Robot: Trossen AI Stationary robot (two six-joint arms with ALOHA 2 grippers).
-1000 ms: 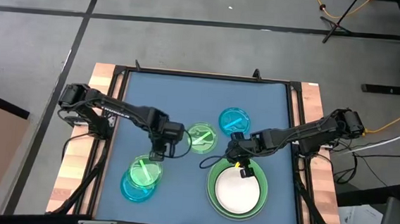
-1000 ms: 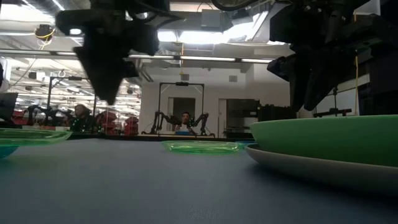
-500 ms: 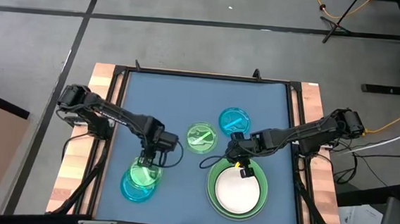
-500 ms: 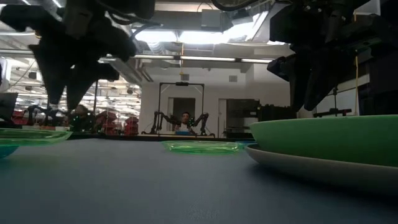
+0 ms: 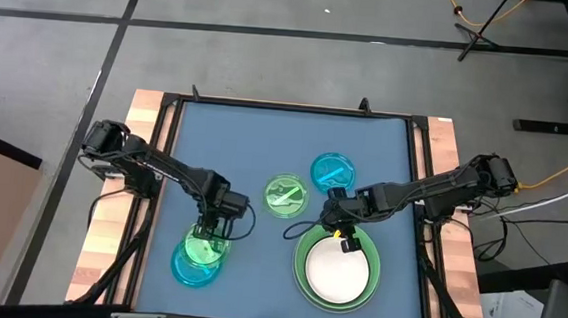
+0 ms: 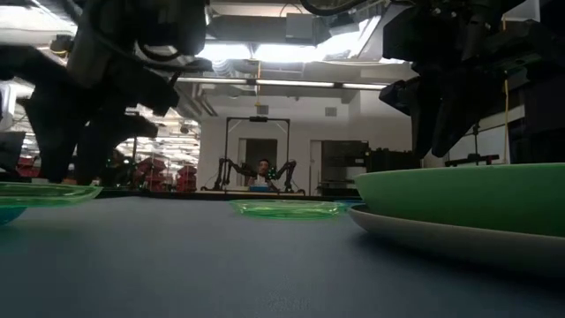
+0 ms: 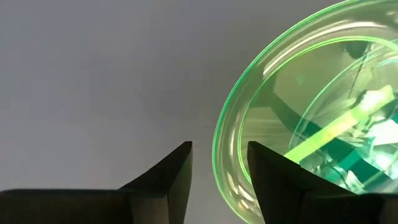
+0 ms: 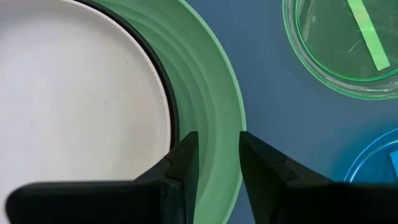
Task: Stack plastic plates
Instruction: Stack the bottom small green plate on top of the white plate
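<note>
At the near left a small translucent green plate (image 5: 204, 244) lies on a small blue one (image 5: 189, 270). My left gripper (image 7: 219, 163) points down, open, just over the green plate's far rim (image 7: 219, 134), one finger on either side of it. At the near right the white plate (image 5: 336, 273) rests in a black one, on the large light green plate (image 5: 304, 266) and the grey plate (image 6: 424, 234). My right gripper (image 8: 214, 155) hangs open above that stack's far rim. Another small green plate (image 5: 285, 195) and a blue one (image 5: 331, 170) lie mid-table.
The blue mat (image 5: 265, 138) shows bare along its far edge. Wooden table strips and a dark frame (image 5: 167, 106) run along the left and right sides. A cable (image 5: 294, 230) loops above the mat beside the right arm.
My left gripper has gone toward the table's near edge and a little left, and down, from beside the middle green plate to just over the green plate on the blue one. Its fingers have kept the same gap. No plate has moved.
</note>
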